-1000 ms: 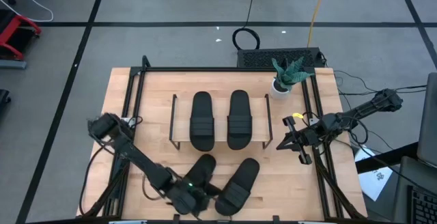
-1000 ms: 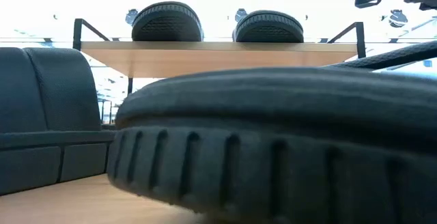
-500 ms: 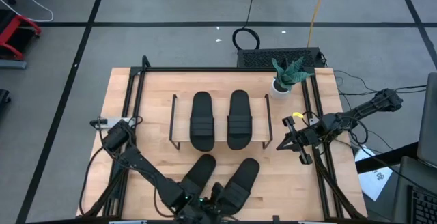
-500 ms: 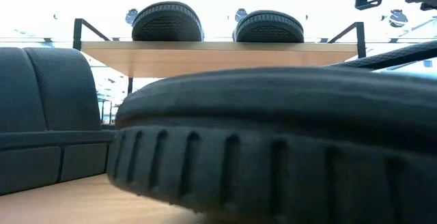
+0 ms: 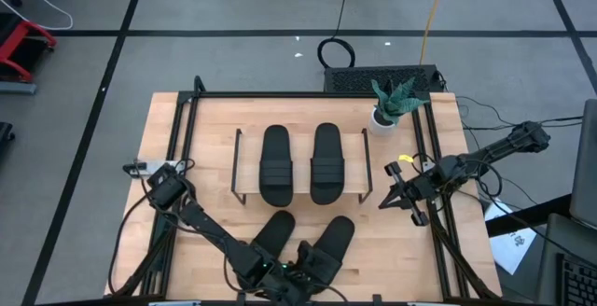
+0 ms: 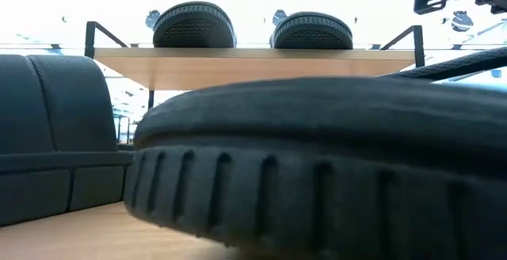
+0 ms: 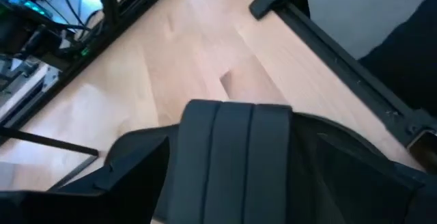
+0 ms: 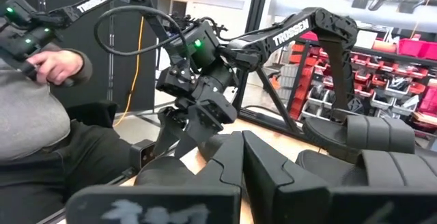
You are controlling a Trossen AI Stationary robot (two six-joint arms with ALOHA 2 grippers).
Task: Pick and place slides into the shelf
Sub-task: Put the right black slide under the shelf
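**Kid:** How many slides are put away?

**Me:** Two. See the shelf [image 5: 239, 170]? One slide [image 5: 276, 164] and another slide [image 5: 326, 163] sit side by side on its top board. They are well away from the left claw [image 5: 300, 271], on the far side of it.

**Kid:** And the other two?

**Me:** They lie on the counter [image 5: 177, 138], in front of the shelf. The left one [image 5: 271, 234] is just beside the left claw. The right one [image 5: 327, 247] is right at the claw, and the claw looks to be over its near end.

**Kid:** Is the claw holding it?

**Me:** I don't think so. In the right wrist view the left claw's fingers [image 8: 205, 118] look spread apart, pointing down at the slide. From above I can't tell if they touch it.

**Kid:** What about the other arm?

**Me:** The right claw [image 5: 411, 200] waits at the right edge of the counter, well apart from every slide. Its fingers are pressed together and hold nothing.

**Kid:** So is the job half done?

**Me:** About half, I'd say. Two slides are up and two are left. The top board looks nearly full, so my guess is the last pair goes under it, but I can't be sure.

**Kid:** What's that green thing?

**Me:** A small plant [image 5: 392, 104] in a white pot, far off at the back corner.
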